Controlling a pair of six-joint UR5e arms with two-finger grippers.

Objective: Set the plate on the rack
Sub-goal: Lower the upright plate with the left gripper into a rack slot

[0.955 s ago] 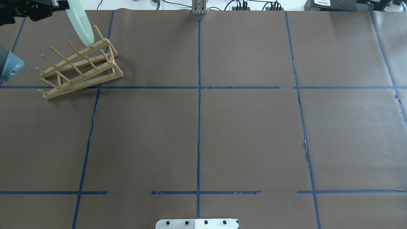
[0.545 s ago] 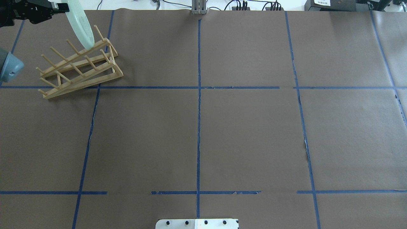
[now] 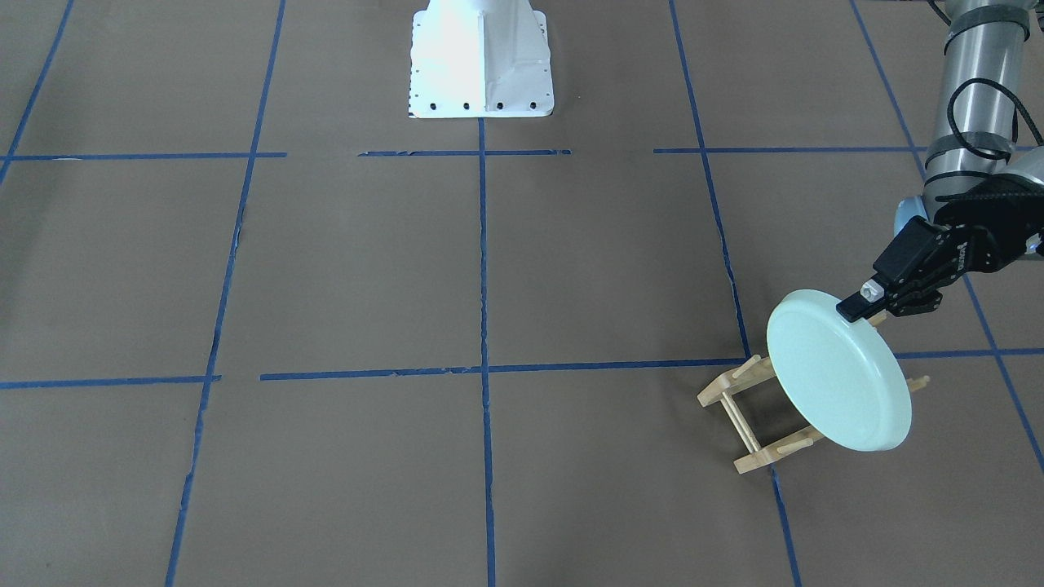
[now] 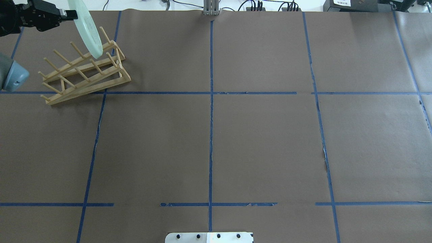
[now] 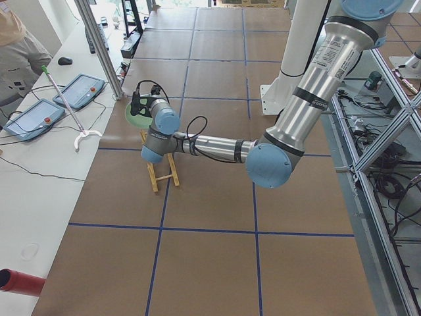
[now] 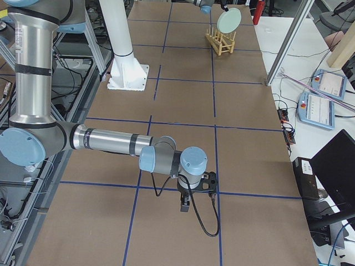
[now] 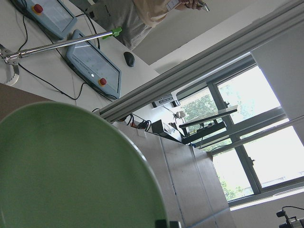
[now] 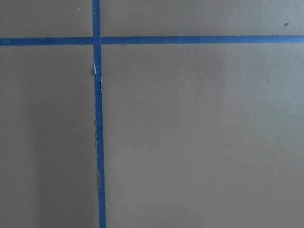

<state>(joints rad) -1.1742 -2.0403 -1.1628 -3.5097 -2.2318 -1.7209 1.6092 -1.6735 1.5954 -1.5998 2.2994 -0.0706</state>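
Plate (image 3: 840, 371) tilted on edge, top rim pinched by left gripper (image 3: 866, 300). Lower edge among end pegs of rack (image 3: 746, 416), desk's far left corner. Probably left: seating, release. Right gripper (image 6: 185, 206): cannot tell.

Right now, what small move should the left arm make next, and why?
Probably lower it a little. The left tool grips the round pale mint-green plate by its upper rim, tilted on edge, its lower edge at the end pegs of the small light-wood dish rack; whether it is seated is unclear.
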